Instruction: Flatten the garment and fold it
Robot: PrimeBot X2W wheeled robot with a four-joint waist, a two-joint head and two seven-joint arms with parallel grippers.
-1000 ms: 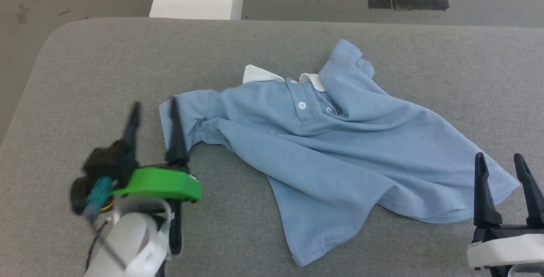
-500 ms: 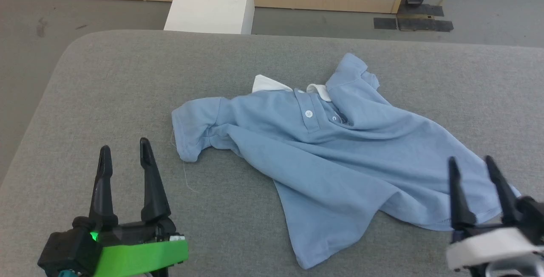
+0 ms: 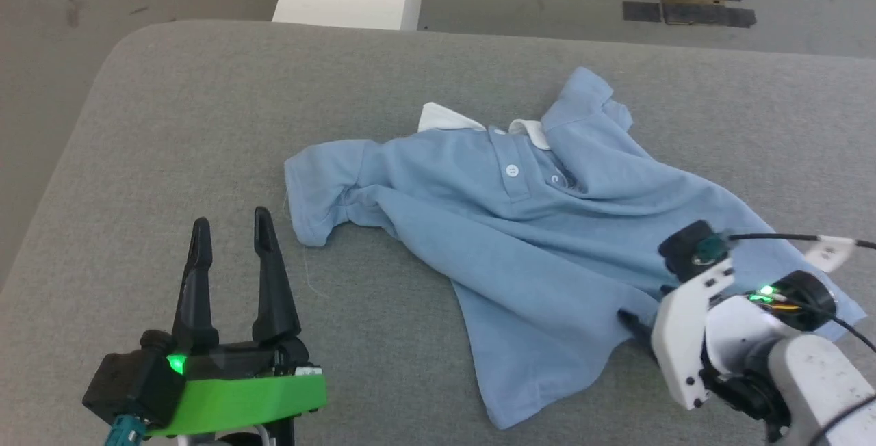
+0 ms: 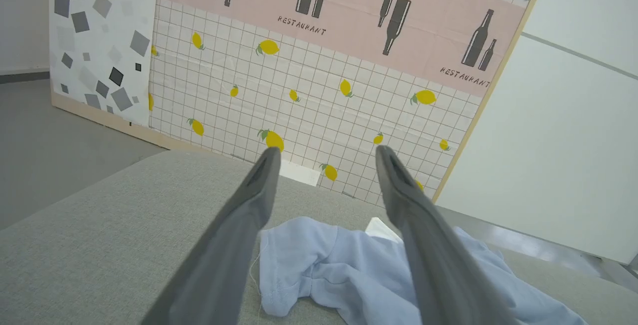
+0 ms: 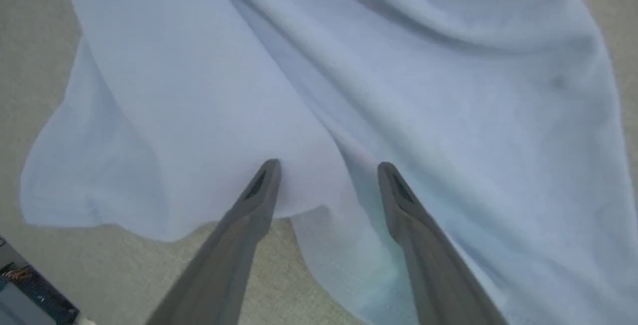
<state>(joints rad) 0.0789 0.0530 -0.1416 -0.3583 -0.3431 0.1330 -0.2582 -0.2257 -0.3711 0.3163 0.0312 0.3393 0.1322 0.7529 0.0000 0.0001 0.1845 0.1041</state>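
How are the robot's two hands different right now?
The left gripper points away over bare grey table, beside the garment; the right gripper hangs over the garment's bottom edge. The left gripper wears a green bracket; the right gripper's is white. Both are open and hold nothing.

Garment (image 3: 534, 227) on table (image 3: 171, 124), left end effector (image 3: 231, 217) beside sleeve (image 3: 318, 193), right end effector (image 5: 329, 164) at hem (image 5: 149, 215)

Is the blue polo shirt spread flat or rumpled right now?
Rumpled. The garment lies askew on the grey surface, with diagonal folds across its body and a wavy hem.
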